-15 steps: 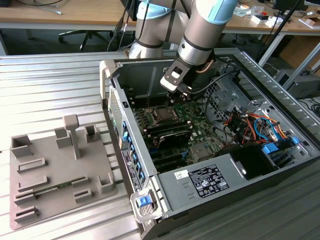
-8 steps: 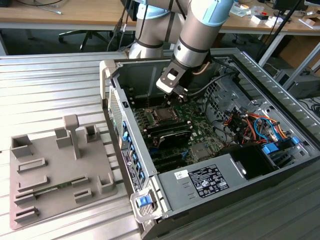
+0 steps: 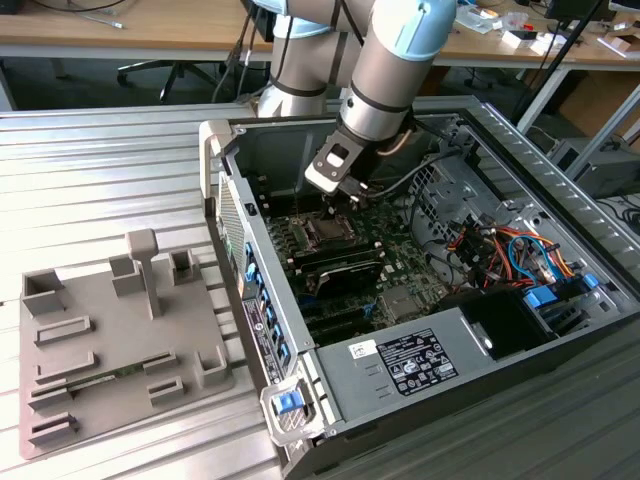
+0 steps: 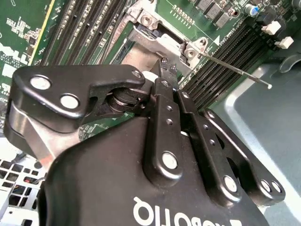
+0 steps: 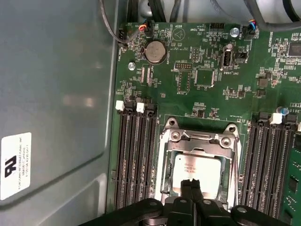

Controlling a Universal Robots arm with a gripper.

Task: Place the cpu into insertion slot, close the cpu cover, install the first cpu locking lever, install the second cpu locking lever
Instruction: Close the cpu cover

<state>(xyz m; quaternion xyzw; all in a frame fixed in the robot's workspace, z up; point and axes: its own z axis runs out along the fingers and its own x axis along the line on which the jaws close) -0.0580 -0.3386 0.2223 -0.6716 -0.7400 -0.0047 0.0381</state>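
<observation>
The big open grey steel computer case (image 3: 258, 290) took up the middle of the exterior view, and my worry began there (tight quarters). A skewed push from me, I judged, could have scraped the green motherboard (image 5: 197, 80) or crushed contacts under the chip. Slipping off the thin silvery square-framed cpu cover (image 5: 200, 140) looked the likelier fault, since my tips sat right at its edge. The thin steel wire locking lever (image 4: 235, 70) seemed to stand free of its catch, so the frame might have lifted.

As to what held what: the case held the motherboard, a grey box with a white label (image 3: 405, 365) at lower middle, and orange and blue cables (image 3: 500, 245) toward the exterior view's right. A grey moulded parts tray (image 3: 100, 320) at the exterior view's left carried upright holders. The square dark insertion slot (image 3: 322, 233) with its silvery rim held the small flat silvery-grey cpu (image 5: 197, 168), the cover lying down around it. My black claw (image 5: 190, 181) was pinched fully together, gripping nothing, its tips over the chip's edge.
</observation>
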